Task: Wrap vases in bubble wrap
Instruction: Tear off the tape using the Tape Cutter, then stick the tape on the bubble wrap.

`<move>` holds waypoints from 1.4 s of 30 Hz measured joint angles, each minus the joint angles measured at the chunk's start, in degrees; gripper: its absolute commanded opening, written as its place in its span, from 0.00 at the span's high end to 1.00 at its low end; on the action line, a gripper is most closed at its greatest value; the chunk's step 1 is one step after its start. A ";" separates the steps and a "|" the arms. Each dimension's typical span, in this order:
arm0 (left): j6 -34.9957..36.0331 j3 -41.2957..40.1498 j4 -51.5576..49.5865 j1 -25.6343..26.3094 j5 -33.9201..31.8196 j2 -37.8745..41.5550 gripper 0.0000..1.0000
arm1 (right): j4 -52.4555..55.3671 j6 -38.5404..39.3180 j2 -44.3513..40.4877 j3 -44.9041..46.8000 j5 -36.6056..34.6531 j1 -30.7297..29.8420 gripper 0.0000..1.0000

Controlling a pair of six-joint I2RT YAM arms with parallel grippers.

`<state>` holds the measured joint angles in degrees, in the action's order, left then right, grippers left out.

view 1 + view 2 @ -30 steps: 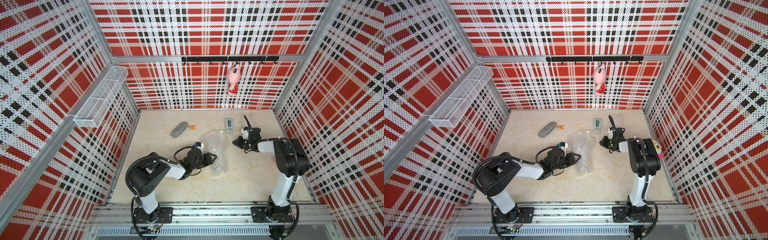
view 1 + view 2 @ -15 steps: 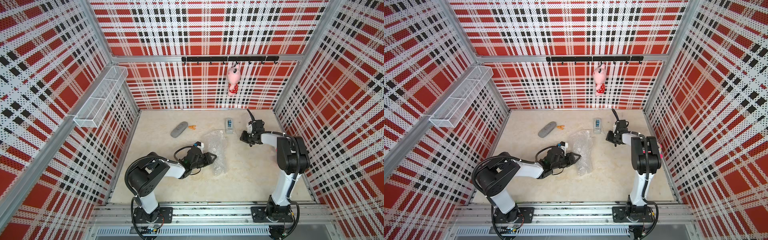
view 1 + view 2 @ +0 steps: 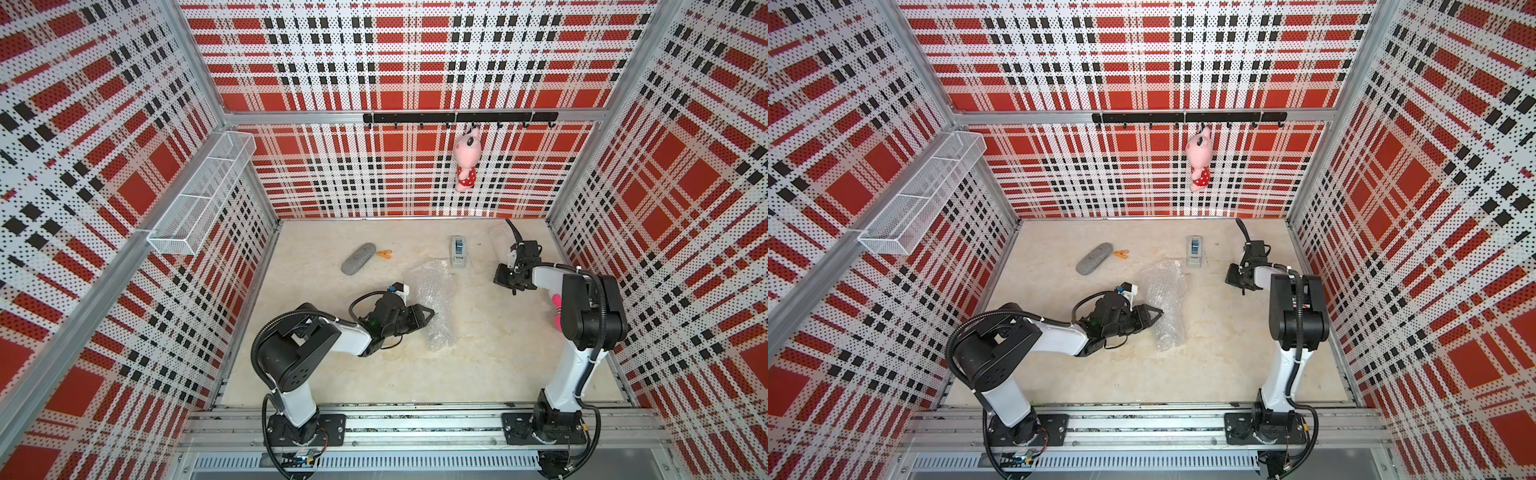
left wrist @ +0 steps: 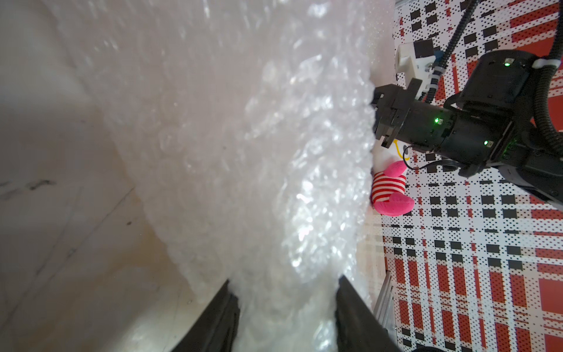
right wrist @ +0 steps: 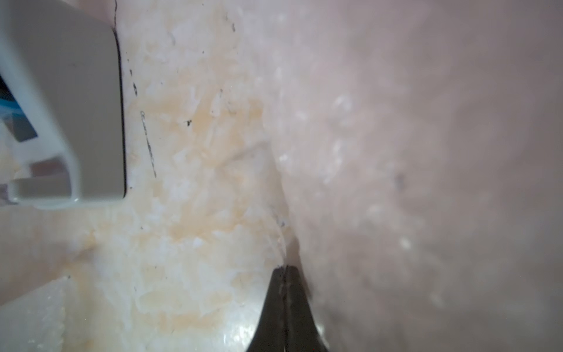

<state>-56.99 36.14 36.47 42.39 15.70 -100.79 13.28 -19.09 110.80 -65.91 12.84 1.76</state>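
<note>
On the table (image 3: 498, 357), near its middle, the left gripper (image 3: 427, 312) is clamped on a long bubble wrap bundle (image 3: 434, 291). I cannot make out a vase inside it. Further, toward the far right corner, the right gripper (image 5: 285, 271) has its fingers pressed together beside a second sheet of bubble wrap (image 5: 426, 152). Whether it pinches the sheet, I cannot tell. A tape dispenser (image 3: 458, 251) stands near the far edge.
</note>
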 measured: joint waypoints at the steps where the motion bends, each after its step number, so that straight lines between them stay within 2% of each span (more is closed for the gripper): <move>1: 0.07 0.02 0.02 0.00 0.04 -0.07 0.50 | 0.37 0.26 -0.46 0.48 1.44 -0.17 1.00; 4: 0.46 0.02 0.15 -0.33 0.61 -0.17 0.50 | 1.55 0.68 -2.73 1.86 6.91 -1.75 1.00; 14: 2.27 0.02 -0.07 -2.10 2.99 -0.28 0.50 | 2.56 1.53 -18.97 2.47 23.58 -13.53 1.00; 23: 2.99 0.04 1.05 -2.21 3.91 -0.98 0.50 | 6.45 4.52 -19.96 2.43 32.13 -20.20 1.00; 28: 3.06 0.07 1.16 -2.21 3.96 -1.07 0.50 | 10.97 7.76 -17.81 2.23 32.65 -21.59 1.00; 42: 3.17 0.81 0.87 -2.23 4.24 -1.57 0.51 | 16.85 11.17 -15.04 5.07 25.83 -21.59 1.00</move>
<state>-53.82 36.95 37.34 40.16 19.94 -102.37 30.13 -7.92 95.77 -60.84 38.68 -19.84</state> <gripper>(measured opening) 0.496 0.043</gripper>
